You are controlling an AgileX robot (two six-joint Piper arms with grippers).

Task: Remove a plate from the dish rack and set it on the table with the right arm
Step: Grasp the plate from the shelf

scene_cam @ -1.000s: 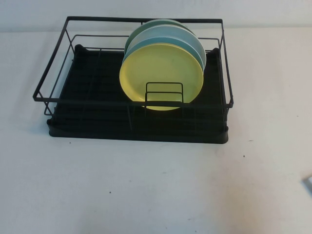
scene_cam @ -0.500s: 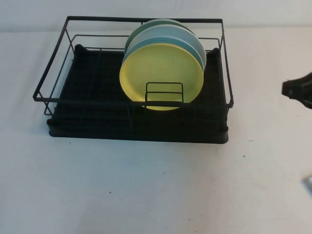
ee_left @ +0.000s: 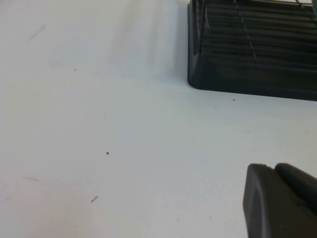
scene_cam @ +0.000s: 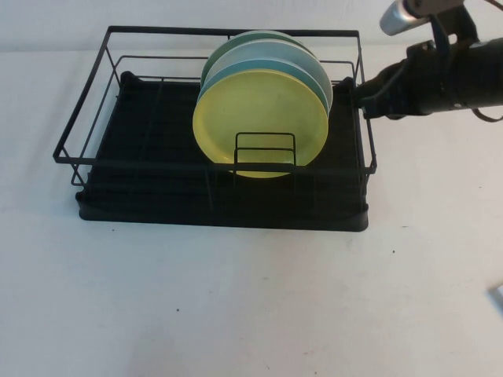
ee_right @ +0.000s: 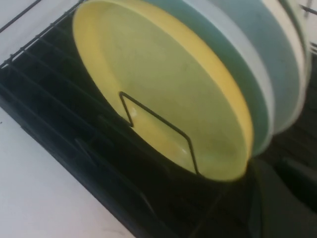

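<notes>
The pale yellow plate [scene_cam: 259, 122] stands on edge at the front of a stack in the black wire dish rack [scene_cam: 86, 133], behind a small wire divider. It fills the right wrist view [ee_right: 163, 94]. A light blue plate [scene_cam: 318, 78] and a green plate [scene_cam: 224, 51] stand behind it. My right arm [scene_cam: 448, 78] reaches in from the right. My right gripper [scene_cam: 360, 100] is shut and empty at the rack's right rim, just right of the plates, apart from them. My left gripper [ee_left: 275, 168] is shut and empty, low over the white table [ee_left: 99, 124].
The rack's black tray base [scene_cam: 157, 204] takes up the table's middle back; its corner shows in the left wrist view [ee_left: 208, 79]. Bare speckled table [scene_cam: 236, 306] lies in front of the rack. A small grey object [scene_cam: 497, 297] sits at the right edge.
My right arm has come in from the right edge and moved up and left, so that its gripper now stands at the rack's right rim. The plates have not moved.
</notes>
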